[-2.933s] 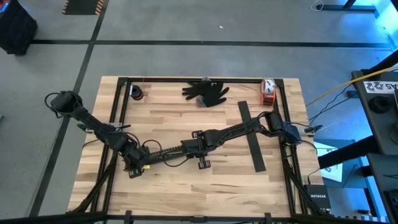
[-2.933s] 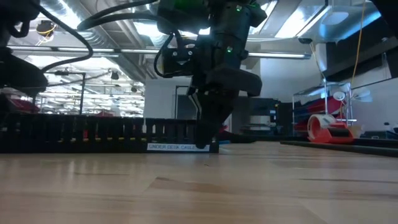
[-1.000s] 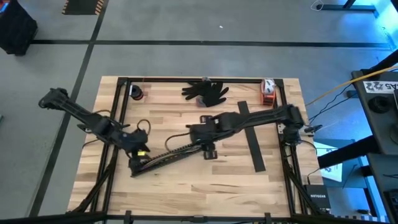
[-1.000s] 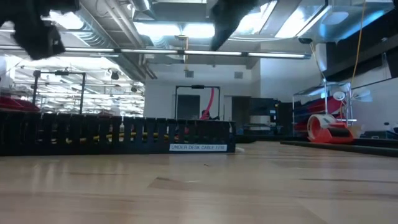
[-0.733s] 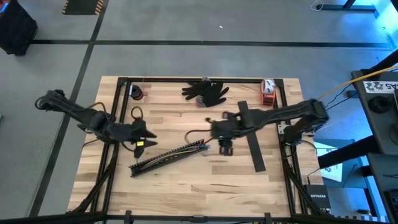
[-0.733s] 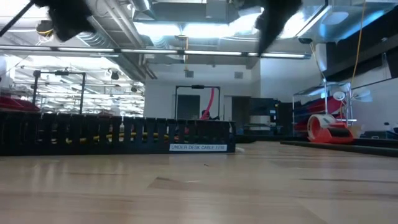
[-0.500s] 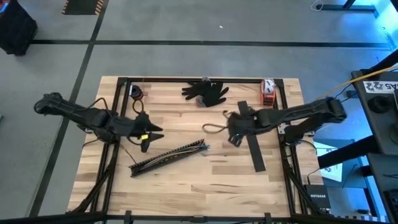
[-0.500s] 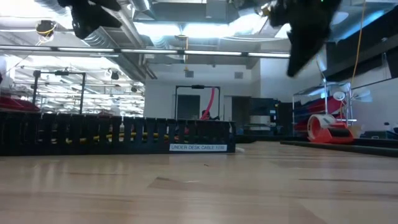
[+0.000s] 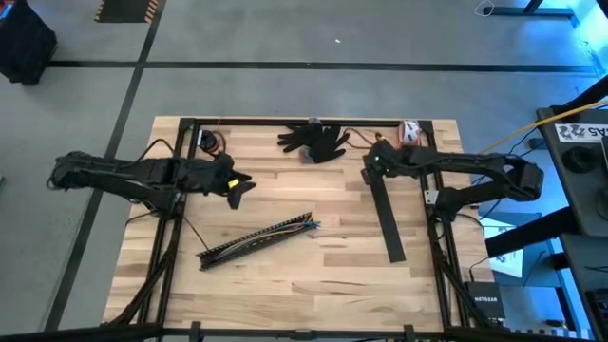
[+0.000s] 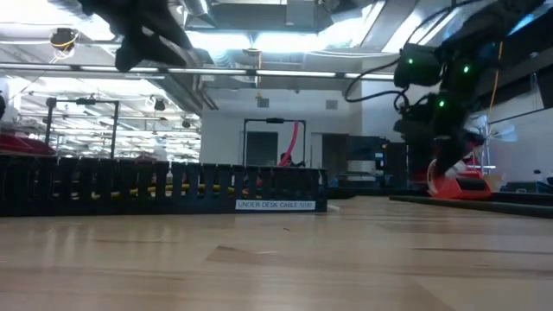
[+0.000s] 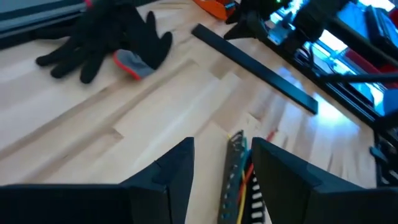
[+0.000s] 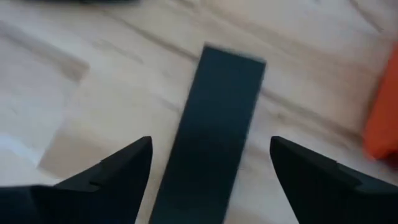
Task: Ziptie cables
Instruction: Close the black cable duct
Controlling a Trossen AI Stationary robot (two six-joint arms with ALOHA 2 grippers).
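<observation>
The cables [image 11: 244,180] lie as coloured wires inside the black slotted channel [image 9: 255,240], which rests slantwise on the table's near middle and shows as a low black wall [image 10: 164,190] in the low view. My left gripper [image 9: 245,187] hangs open above the table, on the far side of the channel's left half, with nothing between its fingers [image 11: 180,162]. My right gripper [image 9: 372,169] stands open just above the far end of a flat black strip [image 12: 214,137], one finger on either side of it, touching nothing.
A black glove [image 9: 315,141] lies at the far middle. An orange tape dispenser [image 9: 409,139] stands at the far right corner and a small dark round thing [image 9: 209,142] at the far left. The flat strip [image 9: 387,217] runs near-to-far on the right. Black rails [image 9: 180,171] frame the table.
My right gripper has swung from over the channel's right end toward the table's far right, rising and turning, and now hangs over the strip's far end. My left gripper has gone from the channel's left end toward the far edge and a little right. The channel has shifted slightly to the right.
</observation>
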